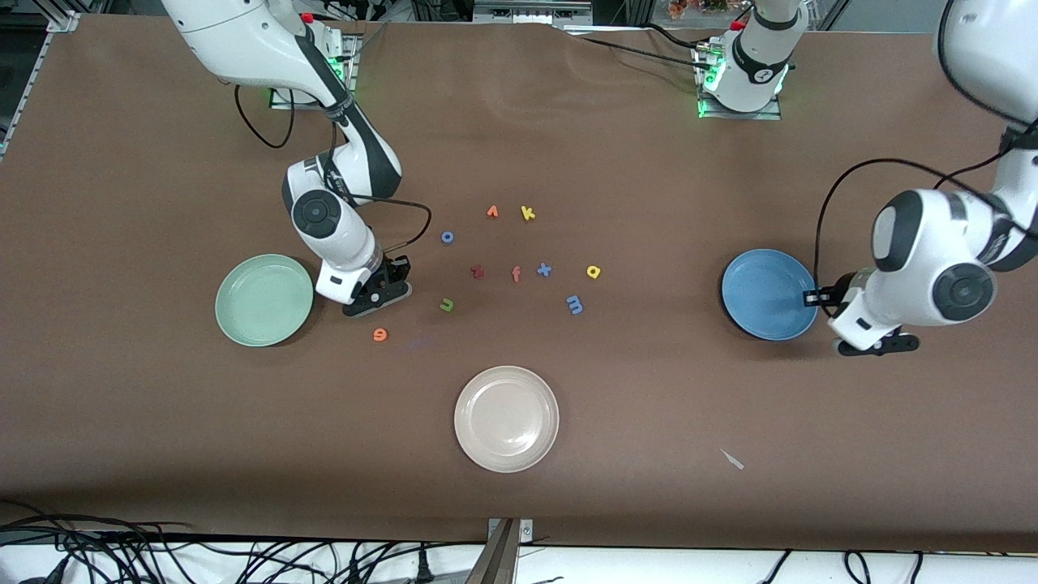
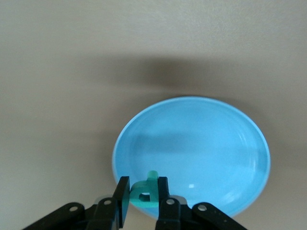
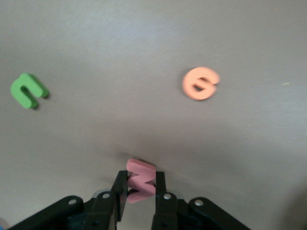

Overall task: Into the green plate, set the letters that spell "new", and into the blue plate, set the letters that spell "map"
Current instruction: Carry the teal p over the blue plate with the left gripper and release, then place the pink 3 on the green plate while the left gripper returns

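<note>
My right gripper (image 1: 396,284) sits low on the table beside the green plate (image 1: 263,300), shut on the pink w (image 3: 141,178). The orange e (image 1: 379,333) and green n (image 1: 446,305) lie close by, loose on the table. My left gripper (image 1: 813,298) hangs over the rim of the blue plate (image 1: 766,296) at the left arm's end, shut on the teal p (image 2: 145,190). The blue m (image 1: 575,305) and yellow a (image 1: 594,272) lie mid-table. Nothing lies in either plate.
A cream plate (image 1: 506,418) sits nearest the front camera. Other loose letters lie mid-table: blue o (image 1: 447,237), dark red z (image 1: 477,272), salmon f (image 1: 516,274), blue x (image 1: 544,269), yellow k (image 1: 528,213) and an orange letter (image 1: 492,212).
</note>
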